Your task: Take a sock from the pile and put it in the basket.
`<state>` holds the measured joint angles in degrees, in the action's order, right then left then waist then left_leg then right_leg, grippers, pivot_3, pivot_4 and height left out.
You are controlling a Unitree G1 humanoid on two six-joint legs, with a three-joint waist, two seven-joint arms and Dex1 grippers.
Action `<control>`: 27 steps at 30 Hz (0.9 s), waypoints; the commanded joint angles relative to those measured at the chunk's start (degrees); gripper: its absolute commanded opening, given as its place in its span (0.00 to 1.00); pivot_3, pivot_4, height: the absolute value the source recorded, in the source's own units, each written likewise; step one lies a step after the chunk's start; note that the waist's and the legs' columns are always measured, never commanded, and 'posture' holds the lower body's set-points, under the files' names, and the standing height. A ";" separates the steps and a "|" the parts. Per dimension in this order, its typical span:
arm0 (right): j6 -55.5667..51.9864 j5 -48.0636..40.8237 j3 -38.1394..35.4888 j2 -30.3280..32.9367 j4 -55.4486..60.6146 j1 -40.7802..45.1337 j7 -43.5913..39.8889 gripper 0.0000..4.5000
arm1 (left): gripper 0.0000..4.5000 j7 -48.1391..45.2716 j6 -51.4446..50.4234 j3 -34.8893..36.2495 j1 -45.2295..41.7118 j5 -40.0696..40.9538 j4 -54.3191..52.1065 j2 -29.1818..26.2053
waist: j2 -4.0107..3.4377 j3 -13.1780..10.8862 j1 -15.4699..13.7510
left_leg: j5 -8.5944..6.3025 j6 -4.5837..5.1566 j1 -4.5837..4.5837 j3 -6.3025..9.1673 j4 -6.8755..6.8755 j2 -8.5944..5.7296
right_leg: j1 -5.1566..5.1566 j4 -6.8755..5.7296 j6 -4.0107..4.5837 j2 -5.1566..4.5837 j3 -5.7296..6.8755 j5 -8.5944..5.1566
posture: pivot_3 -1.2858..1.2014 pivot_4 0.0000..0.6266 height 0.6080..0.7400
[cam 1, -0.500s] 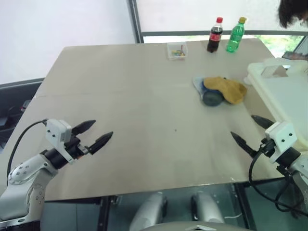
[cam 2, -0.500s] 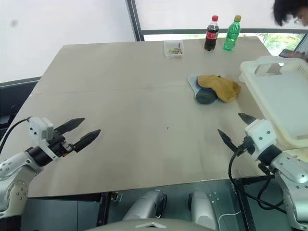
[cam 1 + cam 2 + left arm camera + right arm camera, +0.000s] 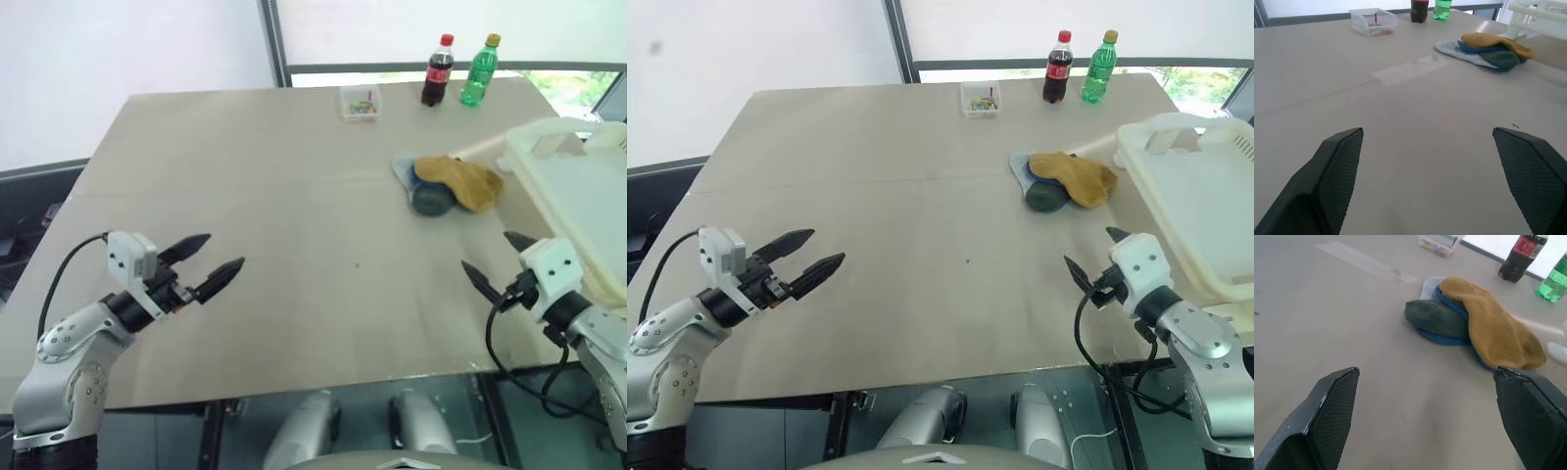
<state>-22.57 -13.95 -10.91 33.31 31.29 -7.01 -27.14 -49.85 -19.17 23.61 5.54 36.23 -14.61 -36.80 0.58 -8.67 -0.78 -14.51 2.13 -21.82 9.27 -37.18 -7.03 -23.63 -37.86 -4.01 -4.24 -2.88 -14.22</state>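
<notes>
Table (image 3: 294,196) unchanged; both arms nudged inward, fingers spread.

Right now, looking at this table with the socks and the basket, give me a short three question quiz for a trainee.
1. True or false: the mustard sock lies on top of the pile.
2. Which stands nearer the clear box: the cola bottle or the green bottle?
3. Multiple choice: the right hand is A) shut on a sock, B) open and holding nothing, C) inside the basket.

Key
1. True: it drapes over the blue and dark grey-green socks.
2. The cola bottle.
3. B: its fingers are spread over bare table, short of the pile. The left hand is open too.
</notes>
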 commanded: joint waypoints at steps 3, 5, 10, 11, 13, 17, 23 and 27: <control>-4.95 -0.17 0.94 -1.20 -0.85 5.46 2.72 1.00 | 0.99 -1.08 0.49 -0.51 -1.17 2.12 -1.91 0.51 | 0.00 0.00 0.03 | 0.00 0.00 0.00 0.01 0.00 0.00 | 0.00 0.00 0.00 0.00 0.01 0.00 | 0.52 0.24 0.91; -6.21 1.04 1.86 -1.24 -3.58 9.28 3.50 0.88 | 1.00 -1.70 0.89 -2.18 -1.45 1.77 -2.87 0.71 | 0.00 -0.01 0.09 | 0.00 0.00 0.00 0.00 0.00 0.00 | -0.01 -0.01 0.00 0.00 0.00 0.00 | 0.52 0.24 0.91; -4.93 4.95 5.58 -2.38 -16.30 21.52 4.97 0.88 | 1.00 -1.47 1.51 -4.27 -3.50 1.56 -3.45 1.23 | 0.02 -0.02 0.16 | 0.01 -0.01 -0.01 -0.02 0.00 0.00 | -0.03 0.00 0.01 0.02 0.00 0.01 | 0.52 0.24 0.91; -4.06 6.00 6.61 -2.77 -19.89 24.59 5.19 0.78 | 1.00 -1.34 1.32 -4.60 -3.94 1.78 -3.80 1.30 | 0.02 -0.04 0.35 | 0.02 -0.02 0.01 -0.03 0.00 0.01 | -0.02 0.00 0.02 0.04 -0.01 0.01 | 0.52 0.24 0.91; -3.00 7.28 8.53 -4.02 -26.97 30.26 4.92 0.63 | 1.00 -0.91 0.87 -5.20 -4.65 2.04 -4.92 1.31 | 0.00 -0.06 0.42 | 0.03 -0.04 0.01 -0.08 0.00 0.02 | -0.05 -0.01 0.09 0.06 -0.05 0.06 | 0.52 0.24 0.91; 1.89 10.12 12.18 -5.81 -37.82 37.32 3.67 0.63 | 1.00 0.75 0.03 -6.27 -6.09 2.48 -7.06 1.78 | 0.01 -0.06 0.56 | 0.16 -0.25 -0.07 -0.10 0.07 0.03 | -0.16 0.00 0.10 0.06 -0.07 0.07 | 0.52 0.24 0.91; 8.04 12.47 13.34 -8.26 -51.07 46.39 4.08 0.63 | 1.00 2.67 -1.82 -8.31 -6.46 4.95 -11.61 3.74 | 0.00 -0.06 1.29 | 0.13 -0.22 -0.26 -0.16 0.09 0.02 | -0.39 0.03 0.11 0.06 -0.13 0.08 | 0.52 0.24 0.91; 10.37 12.98 12.92 -8.71 -57.05 50.28 3.96 0.63 | 1.00 3.64 -1.85 -9.04 -6.59 5.94 -12.71 5.20 | 0.00 -0.06 1.58 | 0.13 -0.22 -0.22 -0.18 0.11 0.03 | -0.39 0.00 0.11 0.09 -0.15 0.08 | 0.52 0.24 0.91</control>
<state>-14.48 -1.07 3.13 24.50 -24.70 41.43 -23.26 -46.97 -21.13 14.34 -0.89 40.79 -25.03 -31.87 0.58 -8.73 0.80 -14.38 1.91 -22.03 9.09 -37.07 -7.00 -24.02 -37.86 -3.90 -4.14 -3.03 -14.15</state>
